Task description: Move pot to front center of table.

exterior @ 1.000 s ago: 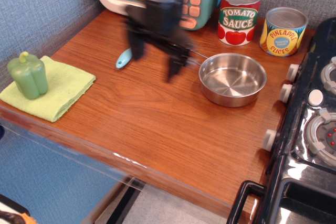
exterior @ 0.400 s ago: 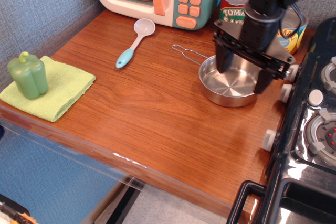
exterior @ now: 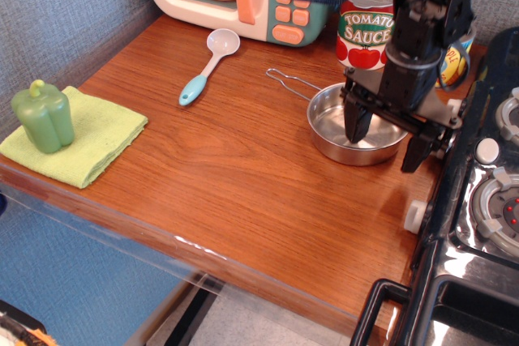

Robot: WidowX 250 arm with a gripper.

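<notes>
Pot (exterior: 336, 126), shallow round shiny stainless-steel pan with thin wire loop handle: sits at back right of the reddish-brown wood-grain table (exterior: 227, 176), just in front of the red-labelled tomato sauce can (exterior: 366, 30) and close beside the black toy stove (exterior: 478, 200). Handle points left, toward the pale spoon with blue grip (exterior: 207, 62).

Black gripper (exterior: 385, 142): spread apart, straddling the pot's right-hand wall, one finger down inside the bowl, the other outside at the stove-side rim. Nothing pinched yet, as far as can be seen.

Arm pose: comes in from the upper right, wrist near vertical, fingers pointing straight down, body hiding part of the pineapple can behind.

Step in hand, by my reading: seating for a rim grasp. To do it well, lower until the inner finger nearly meets the pan floor, then close squarely on the wall (thin steel, slick; a shallow bite would likely slip). Watch the outer finger against the stove knobs. Lift only slightly before carrying toward front centre, which lies well apart.
</notes>
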